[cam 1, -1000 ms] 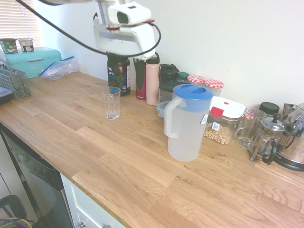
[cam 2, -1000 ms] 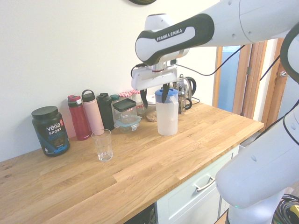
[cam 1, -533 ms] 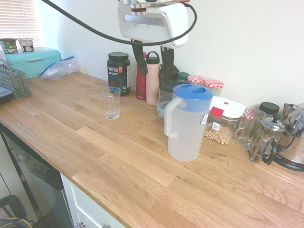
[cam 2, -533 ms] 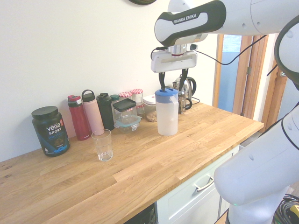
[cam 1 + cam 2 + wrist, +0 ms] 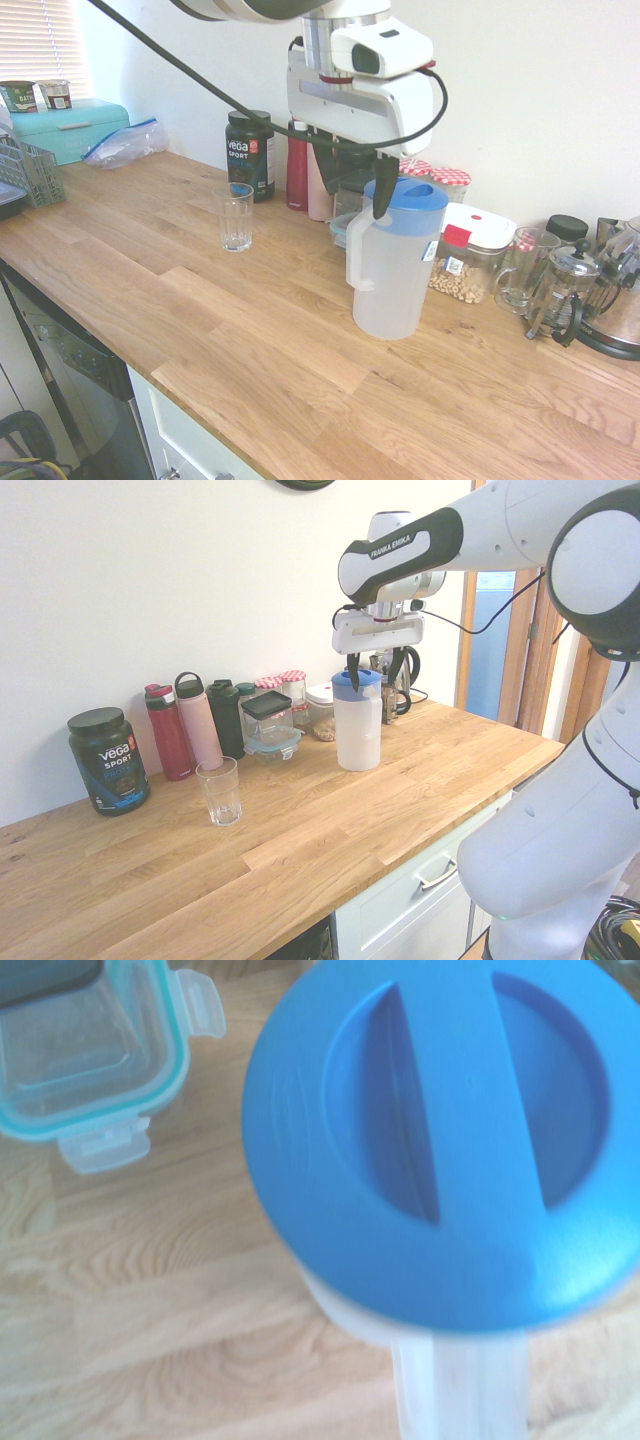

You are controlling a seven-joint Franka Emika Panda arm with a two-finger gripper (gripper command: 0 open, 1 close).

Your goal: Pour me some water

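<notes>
Fingers moved across to the pitcher lid, spread wide, glass unmoved

My own forearm carries the words "FRANKA EMIKA" in white on its black band, up above my gripper. Well off to the far side of the drinking glass from my gripper, the dark tub reads "vega SPORT". The small print on the labels of the jars behind my gripper is too small to read.
</notes>
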